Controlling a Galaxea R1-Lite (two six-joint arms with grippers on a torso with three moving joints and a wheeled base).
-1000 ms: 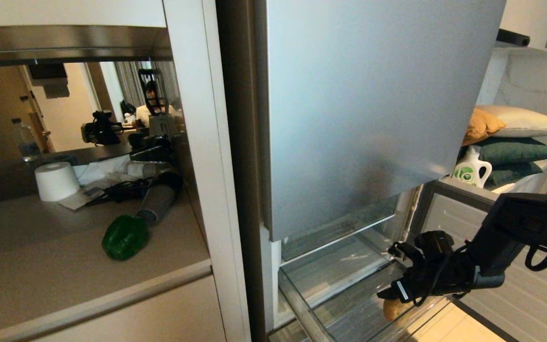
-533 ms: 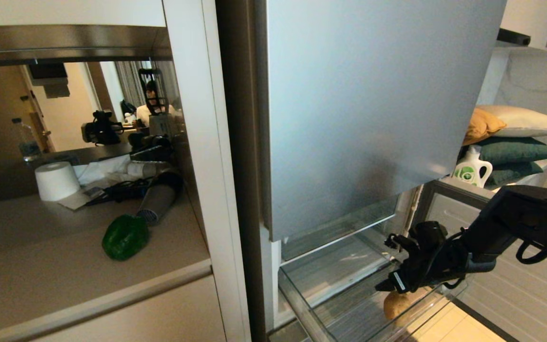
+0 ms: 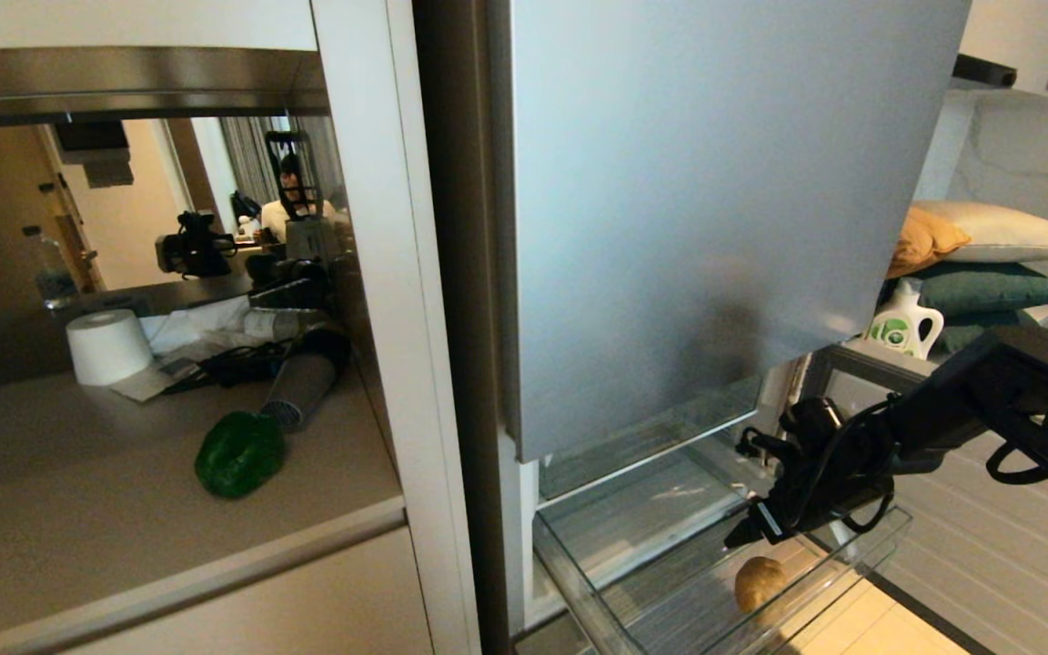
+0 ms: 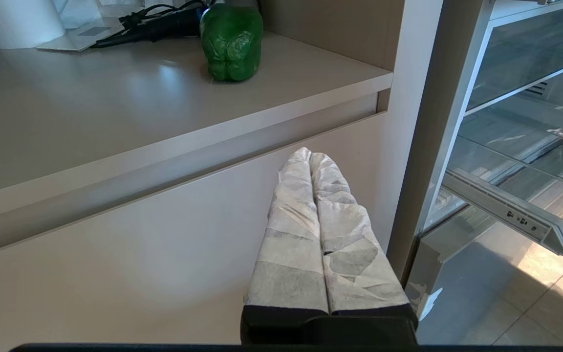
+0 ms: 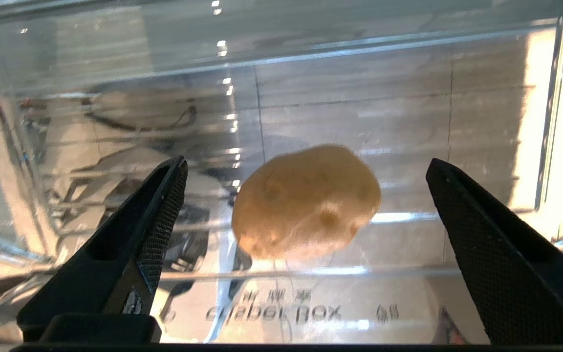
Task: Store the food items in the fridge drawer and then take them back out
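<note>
A tan-brown round lump (image 3: 760, 582) lies free on the ribbed base of the pulled-out clear fridge drawer (image 3: 572, 575). My right gripper (image 3: 746, 533) hangs just above it, tilted down, open and empty. In the right wrist view the lump (image 5: 306, 203) sits beyond the gripper (image 5: 307, 162), between its wide-spread black fingers (image 5: 159, 215), untouched, near the drawer's clear wall (image 5: 482, 293). The green bell pepper (image 3: 240, 453) rests on the counter to the left (image 4: 231, 41). My left gripper (image 4: 311, 155), wrapped in white tape, is shut and parked before the cabinet front under the counter.
The silver-blue fridge door panel (image 3: 715, 209) hangs over the drawer. On the counter (image 3: 124, 509) lie a grey hair dryer (image 3: 301, 387), cables and a paper roll (image 3: 108, 346). A detergent bottle (image 3: 904, 329) and pillows (image 3: 988, 264) sit at the far right.
My right gripper has lifted up and back from the lump, which stays in the drawer and now shows fully. The left arm has not moved.
</note>
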